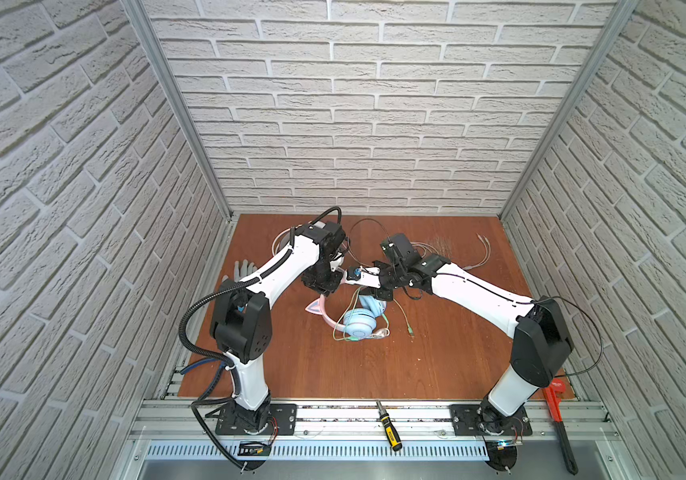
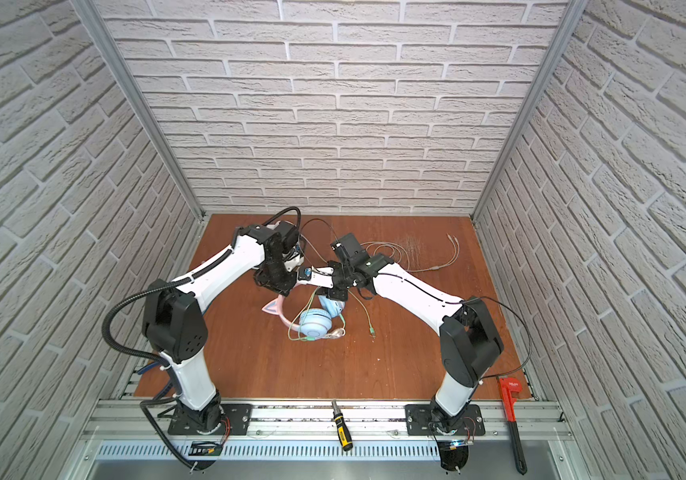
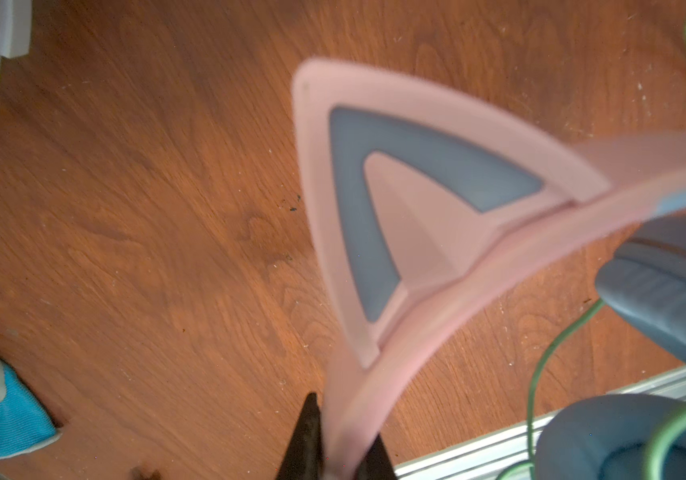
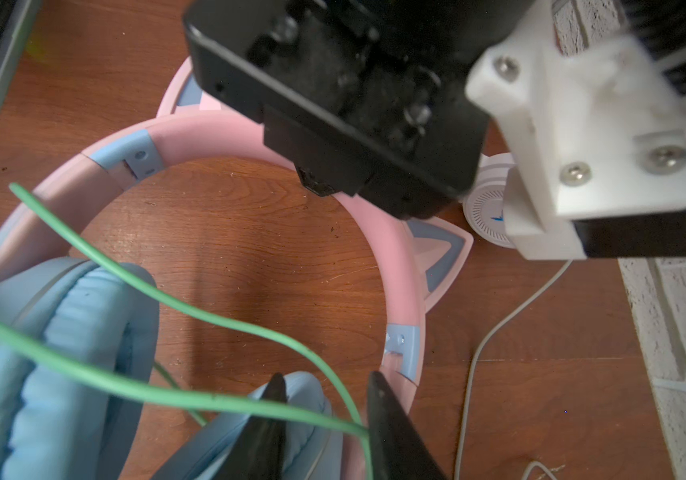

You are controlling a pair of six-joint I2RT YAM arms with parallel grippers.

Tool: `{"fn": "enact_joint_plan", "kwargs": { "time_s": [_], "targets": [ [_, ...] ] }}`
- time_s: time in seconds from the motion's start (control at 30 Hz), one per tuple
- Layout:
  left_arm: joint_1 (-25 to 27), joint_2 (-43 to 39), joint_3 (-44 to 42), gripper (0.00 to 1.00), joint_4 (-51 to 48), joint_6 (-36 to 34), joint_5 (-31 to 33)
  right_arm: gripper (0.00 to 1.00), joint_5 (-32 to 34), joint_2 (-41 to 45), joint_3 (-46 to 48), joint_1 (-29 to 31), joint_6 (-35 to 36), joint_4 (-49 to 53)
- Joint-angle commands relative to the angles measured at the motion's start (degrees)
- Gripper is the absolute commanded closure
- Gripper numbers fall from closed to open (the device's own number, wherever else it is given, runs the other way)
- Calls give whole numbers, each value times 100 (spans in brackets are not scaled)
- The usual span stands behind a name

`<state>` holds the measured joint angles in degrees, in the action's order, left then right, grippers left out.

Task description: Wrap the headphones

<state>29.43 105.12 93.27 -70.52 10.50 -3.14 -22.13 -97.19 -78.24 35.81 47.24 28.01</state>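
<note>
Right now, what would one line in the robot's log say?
left fingers: shut on band of pink cat-ear headphones with light-blue cups | right fingers: open, thin green cable between them | wrap: not yet done

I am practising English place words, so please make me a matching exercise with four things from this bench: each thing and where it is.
1 screwdriver
2 red wrench
3 green cable
4 pink headband

A clamped in the shut left tool
B inside the open right tool
C at the front rail, in its middle
D near the rail's right end

Pairs: 1-C, 2-D, 3-B, 4-A
</note>
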Motion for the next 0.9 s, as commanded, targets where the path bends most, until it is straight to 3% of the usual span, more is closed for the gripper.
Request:
{"fn": "enact_joint_plan", "kwargs": {
  "time_s": [0.0,0.13,0.47,0.87],
  "targets": [
    [54,-116,143,100,-208,-61,-197,82,20,29,-132,27,-61,-225],
    [54,-154,79,100,-164,-32,-187,94,226,67,-73,13,-192,-326],
    [55,-318,-38,100,-15,85,-120,94,898,1,-71,-90,-1221,-700],
    [72,-695,-272,100,341,45,-107,94,1506,-593,-663,-313,-2267,-25]
  ]
}}
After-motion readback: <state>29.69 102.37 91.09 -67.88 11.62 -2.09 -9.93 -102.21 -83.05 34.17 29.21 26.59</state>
